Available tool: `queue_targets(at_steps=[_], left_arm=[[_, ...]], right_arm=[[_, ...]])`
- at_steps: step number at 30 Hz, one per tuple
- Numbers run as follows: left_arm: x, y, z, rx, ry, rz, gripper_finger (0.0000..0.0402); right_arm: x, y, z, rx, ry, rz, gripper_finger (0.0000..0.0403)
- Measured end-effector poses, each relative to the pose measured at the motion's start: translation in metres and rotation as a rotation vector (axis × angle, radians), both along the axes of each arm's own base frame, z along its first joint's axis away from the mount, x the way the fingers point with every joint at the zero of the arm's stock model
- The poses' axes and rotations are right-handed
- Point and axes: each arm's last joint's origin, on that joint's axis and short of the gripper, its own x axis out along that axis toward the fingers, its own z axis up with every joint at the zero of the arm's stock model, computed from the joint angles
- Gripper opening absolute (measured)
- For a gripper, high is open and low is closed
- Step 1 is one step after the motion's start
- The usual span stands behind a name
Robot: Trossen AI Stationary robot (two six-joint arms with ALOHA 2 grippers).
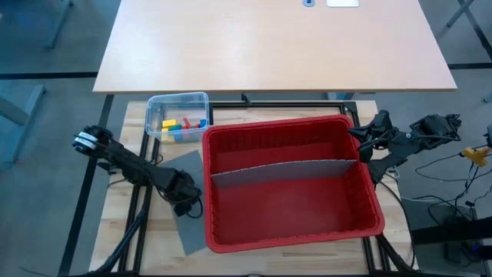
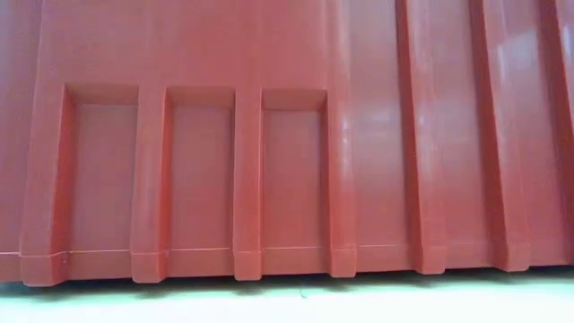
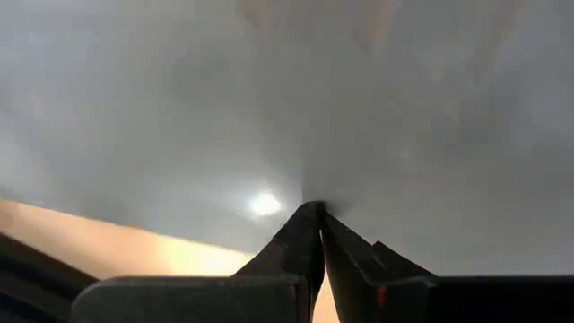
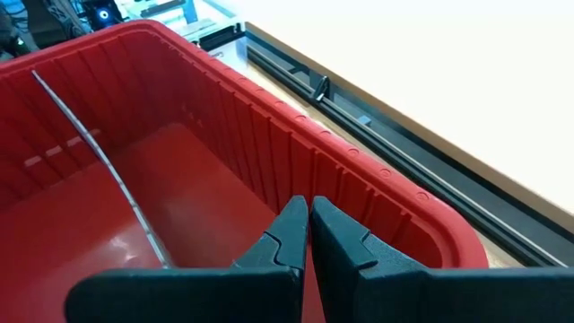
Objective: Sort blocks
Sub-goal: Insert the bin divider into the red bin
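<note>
The blocks, yellow, blue, red and green, lie in a small clear tub at the table's far left. A red bin fills the middle, with a grey divider standing across it. A loose grey panel lies flat on the table left of the bin. My left gripper points down on this panel, shut. My right gripper hangs shut above the bin's far right corner and holds nothing. My left gripper sets its shut fingertips down on the flat face of the grey panel, from above and pointing down. Nothing is between the fingers. The panel lies flat on the table.
The bin's ribbed red wall fills the low view. A light wooden desk stands beyond the table's far edge. Bare wooden tabletop shows at the near left, beside the panel.
</note>
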Motion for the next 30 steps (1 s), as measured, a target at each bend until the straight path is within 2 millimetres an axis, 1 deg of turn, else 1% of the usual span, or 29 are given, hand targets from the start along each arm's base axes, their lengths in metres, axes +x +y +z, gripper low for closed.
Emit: queue_targets(at_steps=[3,6,10,12,16,21,25,30], left_arm=[[-0.003,0.002,0.007,0.012,-0.051,0.029,0.0001],[-0.003,0.001,0.018,-0.034,-0.138,0.064,0.0001],[0.005,-0.009,0.029,-0.144,-0.316,0.012,0.0001],[0.008,-0.016,0.031,-0.179,-0.370,-0.023,0.0001],[0.009,-0.028,0.025,-0.202,-0.362,-0.067,0.0000],[0.020,-0.042,0.011,-0.267,-0.371,-0.099,0.0000],[0.030,-0.050,0.001,-0.326,-0.393,-0.113,0.0000],[0.037,-0.055,-0.002,-0.352,-0.389,-0.130,0.0000]], right_arm=[[0.000,0.000,0.000,0.000,0.000,0.000,0.0000],[0.000,0.000,0.000,0.007,0.000,0.003,0.0000],[0.000,0.000,0.000,0.007,0.000,0.004,0.0000],[0.000,0.000,0.000,0.006,0.000,0.003,0.0000],[0.000,0.000,0.000,0.002,-0.001,-0.001,0.0000],[-0.002,-0.001,-0.002,-0.007,0.021,-0.005,0.0000],[-0.006,-0.004,-0.007,-0.006,0.062,-0.067,0.0000],[-0.008,-0.003,-0.020,0.064,0.147,-0.094,0.0000]])
